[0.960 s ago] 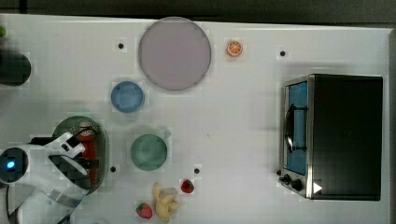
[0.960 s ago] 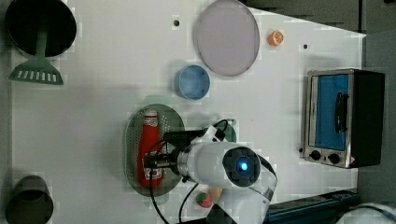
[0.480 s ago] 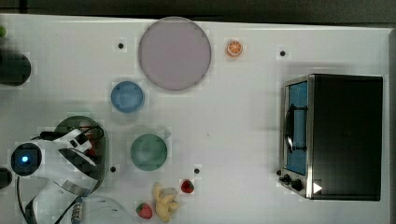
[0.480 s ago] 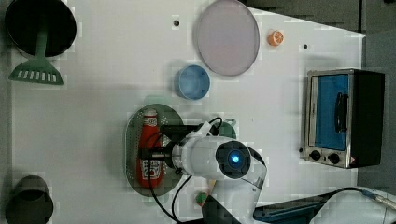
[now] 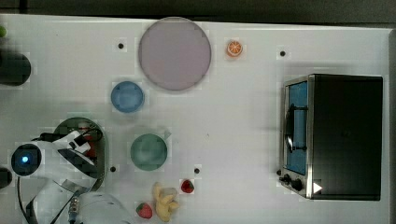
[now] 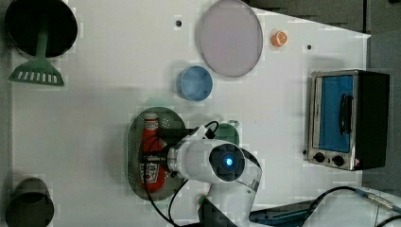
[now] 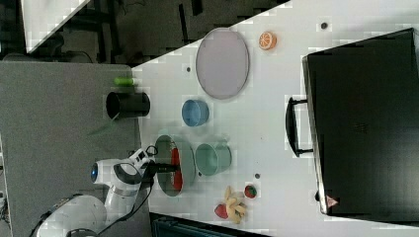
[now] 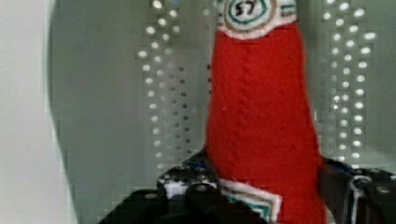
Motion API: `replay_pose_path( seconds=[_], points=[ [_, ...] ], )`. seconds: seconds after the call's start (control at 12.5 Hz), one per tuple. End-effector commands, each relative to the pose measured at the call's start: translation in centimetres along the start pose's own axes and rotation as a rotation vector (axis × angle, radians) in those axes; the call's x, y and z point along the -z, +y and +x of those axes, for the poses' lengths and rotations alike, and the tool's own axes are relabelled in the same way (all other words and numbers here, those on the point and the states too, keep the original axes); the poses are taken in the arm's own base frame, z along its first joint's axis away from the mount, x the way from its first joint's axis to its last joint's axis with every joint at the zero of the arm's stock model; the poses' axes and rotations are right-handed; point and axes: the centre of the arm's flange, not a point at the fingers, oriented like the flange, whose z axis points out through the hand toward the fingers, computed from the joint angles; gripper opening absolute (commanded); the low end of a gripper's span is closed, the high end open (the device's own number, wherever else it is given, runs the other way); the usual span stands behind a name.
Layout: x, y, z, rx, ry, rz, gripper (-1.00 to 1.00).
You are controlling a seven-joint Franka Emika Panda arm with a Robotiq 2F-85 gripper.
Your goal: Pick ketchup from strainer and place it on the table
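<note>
Ketchup lying lengthwise in the strainer, which sits on the table near the left view's lower middle. The tool is down over the bottle; in the wrist view dark fingers stand on either side of the red body near its label, apparently straddling it. Whether they are already pressed onto the bottle cannot be told.

Step in hand — securing the grasp. Judged from these views, the fingers should meet the body squarely across its width, not near the tapering neck, where a soft cloth bottle would likely slip. The lift should then go straight up until the bottle is above the strainer's rim, so that the light basket is not dragged along.

Surface and surroundings — white tabletop with small dark holes. In the top view a teal bowl sits just to the top view's right of the strainer, a blue bowl and a grey plate beyond, a banana and strawberries nearer the lower edge, a toaster oven far right. Open table between bowl and oven suits the placement.
</note>
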Motion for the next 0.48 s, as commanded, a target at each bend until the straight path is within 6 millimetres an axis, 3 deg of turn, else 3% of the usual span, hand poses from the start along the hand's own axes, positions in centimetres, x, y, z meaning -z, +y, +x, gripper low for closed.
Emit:
replay_pose_path(
  seconds=[0.08, 0.48],
  points=[
    [3.7, -0.9, 0.2, -0.039, 0.04, -0.019, 0.21],
    [14.4, -3.4, -1.2, -0.166, 0.011, 0.08, 0.21]
  ],
)
